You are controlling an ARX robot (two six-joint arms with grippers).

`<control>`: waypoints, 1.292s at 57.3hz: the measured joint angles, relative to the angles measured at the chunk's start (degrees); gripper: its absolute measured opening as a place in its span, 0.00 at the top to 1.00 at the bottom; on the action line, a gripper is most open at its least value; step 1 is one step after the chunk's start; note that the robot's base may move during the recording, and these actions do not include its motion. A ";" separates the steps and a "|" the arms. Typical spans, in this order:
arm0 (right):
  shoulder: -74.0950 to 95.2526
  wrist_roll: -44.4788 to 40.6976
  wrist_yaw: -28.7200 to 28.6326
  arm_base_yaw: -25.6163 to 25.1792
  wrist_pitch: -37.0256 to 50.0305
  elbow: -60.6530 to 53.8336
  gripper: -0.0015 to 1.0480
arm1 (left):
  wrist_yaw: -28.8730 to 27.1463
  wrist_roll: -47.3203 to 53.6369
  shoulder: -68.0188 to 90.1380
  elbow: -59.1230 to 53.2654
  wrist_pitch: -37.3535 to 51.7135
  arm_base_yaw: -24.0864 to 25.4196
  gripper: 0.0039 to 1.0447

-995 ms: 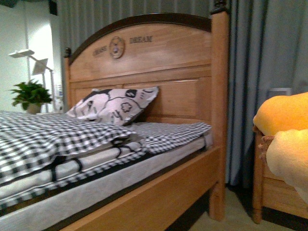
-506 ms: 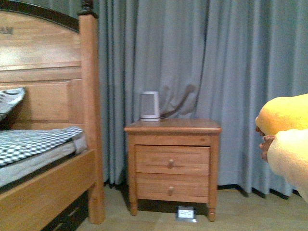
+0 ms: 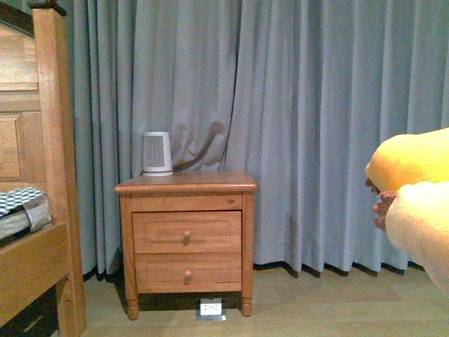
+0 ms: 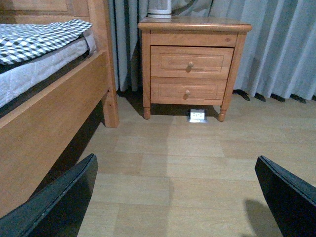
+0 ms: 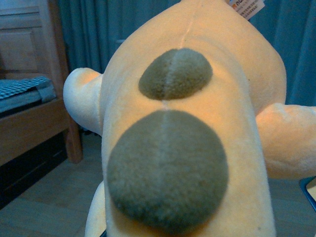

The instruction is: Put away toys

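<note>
Broadly, a grey-blue curtain (image 3: 316, 105) hangs in folds across the whole back of the room, down to a pale wooden floor (image 4: 197, 163). At the left edge of the front view stands the corner post of a wooden bed (image 3: 49, 105), with black-and-white checked bedding (image 4: 34, 37) lying on the mattress. Just beside the bed and against the curtain is a wooden nightstand (image 3: 186, 232) with two drawers, each with a round knob.

The plush toy (image 3: 414, 189), soft and orange-yellow, is up in the air at the right edge of the front view, well clear of the floor and well apart from the nightstand. It fills almost all of the right wrist view, where its body shows two round, dark olive patches and a white tag at one end. It hides the right gripper completely, so I cannot tell how those fingers stand.

The left gripper (image 4: 176, 160) hangs above bare floor, its two black fingers (image 4: 64, 197) spread wide with nothing between them.

A small white ribbed appliance (image 3: 157, 153) stands upright on the back of the nightstand top. A white socket block (image 3: 210, 307) lies on the floor under the nightstand's front edge.
</note>
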 joint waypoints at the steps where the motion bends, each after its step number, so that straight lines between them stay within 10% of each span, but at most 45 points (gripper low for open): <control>1: 0.00 0.00 0.00 0.00 0.00 0.00 0.81 | 0.00 0.00 0.00 0.00 0.00 0.00 0.05; 74: 0.07 0.00 0.13 0.00 0.00 -0.02 0.81 | 0.00 0.00 -0.02 0.00 0.02 0.00 0.05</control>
